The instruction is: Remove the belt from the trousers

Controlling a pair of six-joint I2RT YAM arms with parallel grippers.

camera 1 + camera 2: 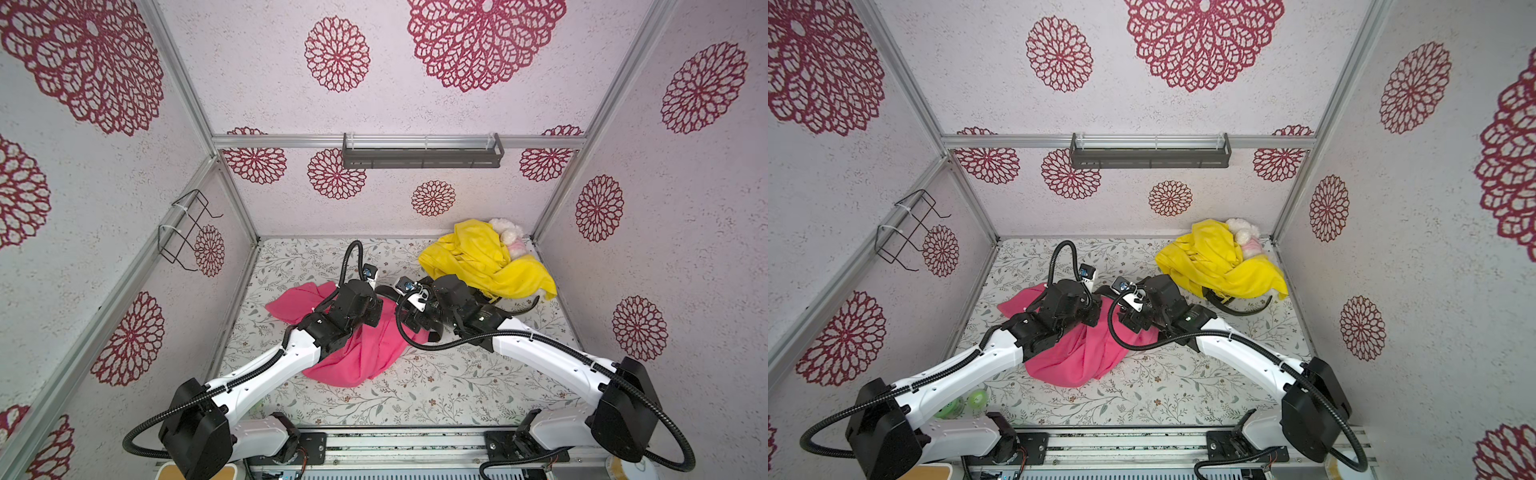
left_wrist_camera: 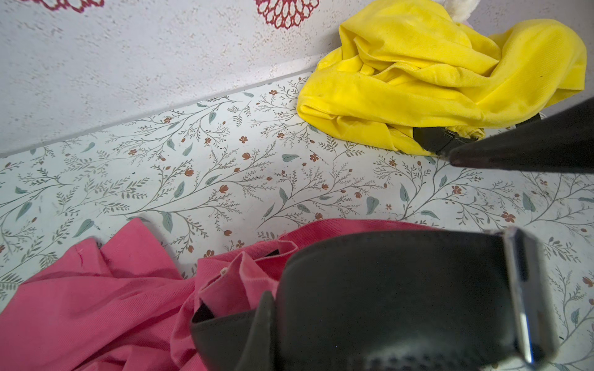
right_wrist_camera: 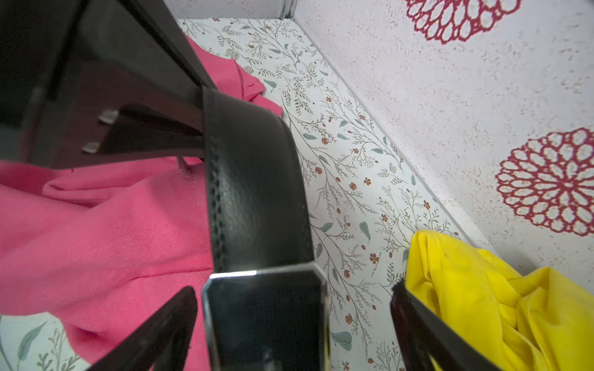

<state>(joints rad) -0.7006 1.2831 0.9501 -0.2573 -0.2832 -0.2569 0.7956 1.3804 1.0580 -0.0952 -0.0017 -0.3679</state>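
Right wrist view: left gripper (image 3: 196,119) clamps the belt (image 3: 257,192), presumably steadying it above the trousers (image 3: 96,225), while right gripper (image 3: 292,289) stands spread astride the buckle (image 3: 266,324).

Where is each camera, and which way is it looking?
Both top views: high at the front, looking down at the table and back wall; left arm and right arm show.
Left wrist: on the left arm, low, facing the yellow clothes across the belt; its finger shows.
Right wrist: on the right arm, looking along the belt; the open right gripper shows.
Both wrists share belt, pink trousers, yellow clothes.
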